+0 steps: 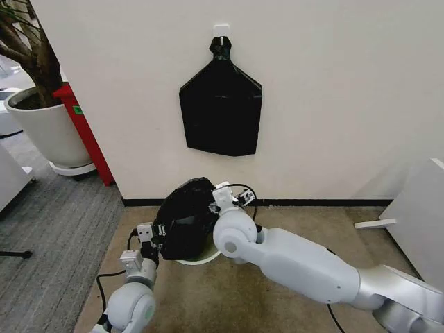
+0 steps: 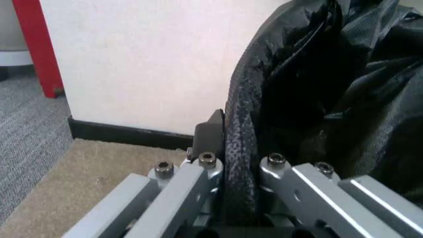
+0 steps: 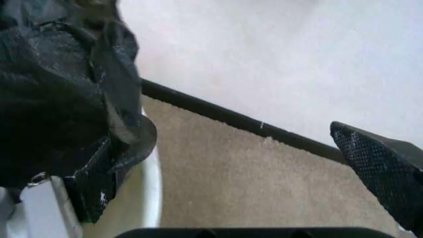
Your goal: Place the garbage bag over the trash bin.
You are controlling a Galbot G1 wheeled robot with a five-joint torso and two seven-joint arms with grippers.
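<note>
Garbage bag (image 1: 186, 218) atop trash bin (image 1: 201, 256), clamped by left gripper (image 2: 241, 168); right gripper (image 3: 251, 163) spread.

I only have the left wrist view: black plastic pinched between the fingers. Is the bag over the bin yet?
Observer: Not fully. From the head view, the garbage bag sits bunched on top of the trash bin, whose rim shows below it.
Operator: Where's the right arm?
Observer: The right pincer is at the bag's far side, near the wall, with its fingers spread.
Operator: Is it holding the bag?
Observer: In the right wrist view the bag's edge drapes over one side of it, and the other finger stands clear.
</note>
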